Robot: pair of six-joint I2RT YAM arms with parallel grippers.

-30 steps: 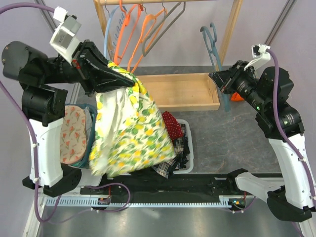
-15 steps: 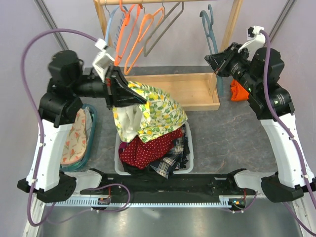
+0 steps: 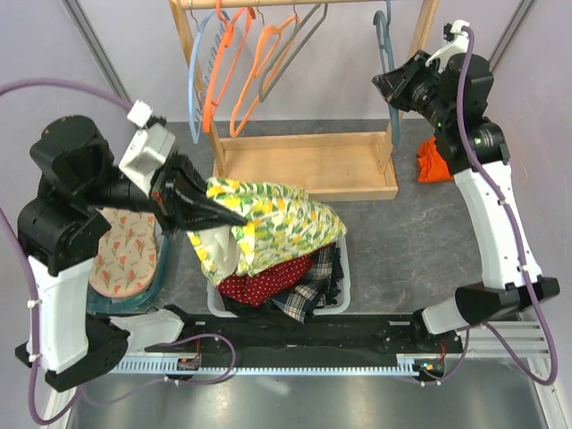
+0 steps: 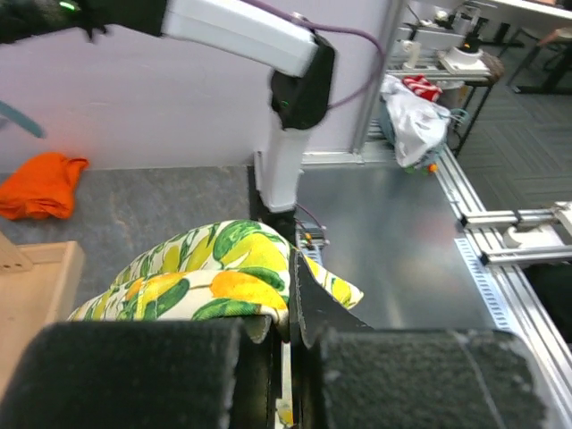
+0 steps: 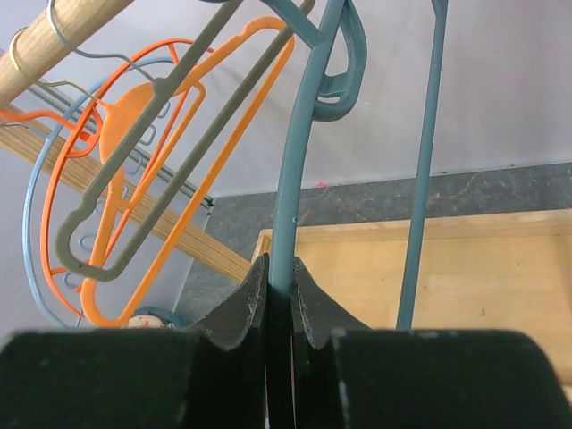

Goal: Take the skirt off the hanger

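A dark plaid cloth with white check lines, the skirt (image 3: 308,288), lies at the front right of the white basket (image 3: 345,268), mostly buried under other garments. The pale peach-orange hanger (image 3: 268,61) hangs bare on the wooden rail. My left gripper (image 3: 237,217) is shut on a lemon-print garment (image 3: 281,219) draped over the basket; the wrist view shows its jaws (image 4: 288,295) pinching that cloth (image 4: 206,277). My right gripper (image 3: 382,85) is shut on a teal hanger (image 3: 393,134) by the rack's right post; its jaws (image 5: 280,268) clamp the hanger's bar (image 5: 299,152).
A red polka-dot garment (image 3: 264,277) lies under the lemon cloth. The rail also carries red-orange (image 3: 217,67), light-blue (image 3: 195,71) and grey (image 3: 299,40) hangers above the wooden tray base (image 3: 304,165). An orange cloth (image 3: 433,165) lies at right. A teal bin with floral cloth (image 3: 121,255) stands at left.
My left arm lowered the lemon-print garment onto the basket pile. My right gripper moved the teal hanger back toward the rail.
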